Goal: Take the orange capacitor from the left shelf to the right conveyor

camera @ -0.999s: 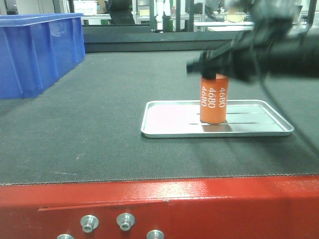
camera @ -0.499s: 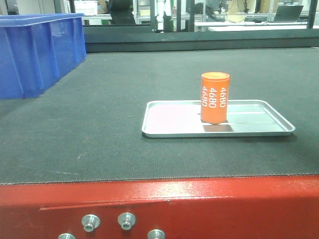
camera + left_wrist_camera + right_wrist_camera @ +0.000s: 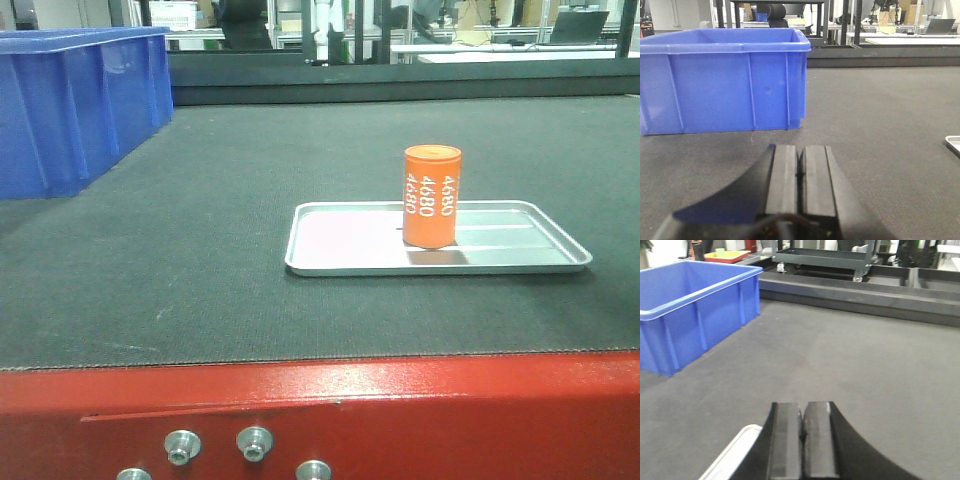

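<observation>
The orange capacitor (image 3: pixel 431 196), printed "4680", stands upright on a shallow silver tray (image 3: pixel 340 245) that lies on the black belt of the right conveyor (image 3: pixel 200 250). Nothing touches it, and no arm shows in the front view. My left gripper (image 3: pixel 800 150) is shut with nothing between its fingers, low over the belt and facing the blue bin (image 3: pixel 722 80). My right gripper (image 3: pixel 802 407) is also shut and empty, above the belt beside a corner of the tray (image 3: pixel 735 450). The left shelf is out of view.
A big blue plastic bin (image 3: pixel 75 105) sits on the belt at the far left. The conveyor's red frame (image 3: pixel 400 420) with silver bolts runs along the near edge. A dark raised rail (image 3: pixel 400 85) borders the belt's far side, with racks and desks behind.
Two seconds ago a dark arm hung blurred over the capacitor's top. It has since left the front view, and the capacitor stands free on the tray.
</observation>
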Controlling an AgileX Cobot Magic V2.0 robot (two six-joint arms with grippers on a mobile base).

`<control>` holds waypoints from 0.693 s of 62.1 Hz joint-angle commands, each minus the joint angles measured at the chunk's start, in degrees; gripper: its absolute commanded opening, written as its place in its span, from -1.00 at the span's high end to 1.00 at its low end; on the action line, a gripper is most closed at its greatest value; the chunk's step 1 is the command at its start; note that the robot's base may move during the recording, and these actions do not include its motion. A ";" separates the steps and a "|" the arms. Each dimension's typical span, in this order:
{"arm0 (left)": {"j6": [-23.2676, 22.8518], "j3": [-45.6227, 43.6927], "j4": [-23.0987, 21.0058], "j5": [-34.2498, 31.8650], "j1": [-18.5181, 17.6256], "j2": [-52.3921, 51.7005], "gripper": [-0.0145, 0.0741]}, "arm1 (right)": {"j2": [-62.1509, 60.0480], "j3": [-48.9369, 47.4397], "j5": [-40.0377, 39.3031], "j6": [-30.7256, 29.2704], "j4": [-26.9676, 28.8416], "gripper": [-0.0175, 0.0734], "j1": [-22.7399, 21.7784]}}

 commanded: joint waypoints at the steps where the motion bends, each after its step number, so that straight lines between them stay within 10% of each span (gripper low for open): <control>1: 0.00 -0.45 -0.31 -4.80 -0.39 0.58 0.91 | -3.70 -1.12 -4.67 -0.57 0.67 0.48 -3.83; 17: 0.00 -0.45 -0.31 -4.80 -0.39 0.58 0.91 | -24.17 11.16 -6.04 0.95 4.16 0.50 -20.73; 43: 0.00 -0.45 -0.31 -4.80 -0.39 0.58 0.91 | -48.00 33.17 -0.62 0.89 3.81 0.50 -17.79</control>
